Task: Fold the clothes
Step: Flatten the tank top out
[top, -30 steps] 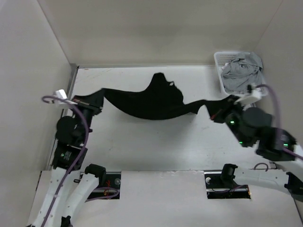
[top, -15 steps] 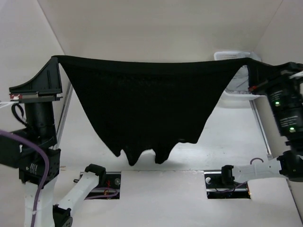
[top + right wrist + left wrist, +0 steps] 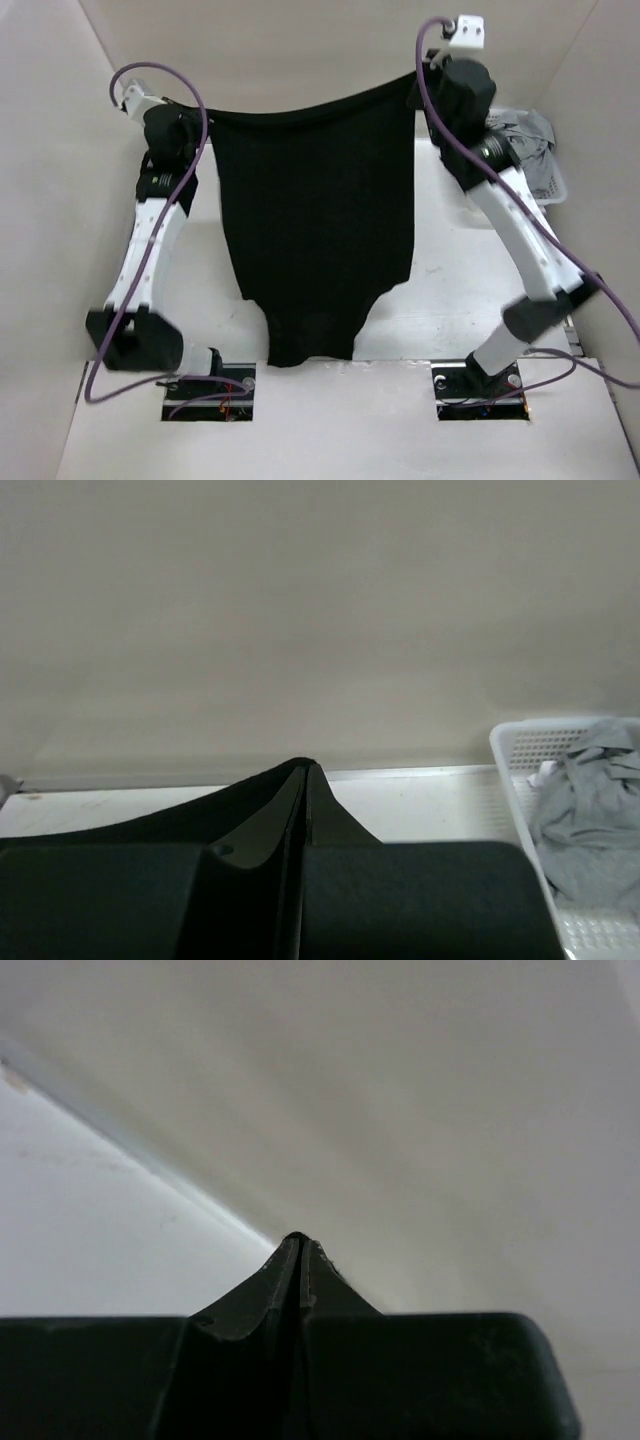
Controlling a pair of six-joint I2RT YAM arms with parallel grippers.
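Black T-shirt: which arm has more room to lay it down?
Left, probably. The left end effector and right end effector each pinch a top corner of the black T-shirt, but the white basket crowds the right side.

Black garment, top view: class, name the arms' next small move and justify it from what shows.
Probably lower both arms together so the black garment settles flat on the table. The left gripper and right gripper each pinch an upper corner, and it hangs spread, unfolded, between them.
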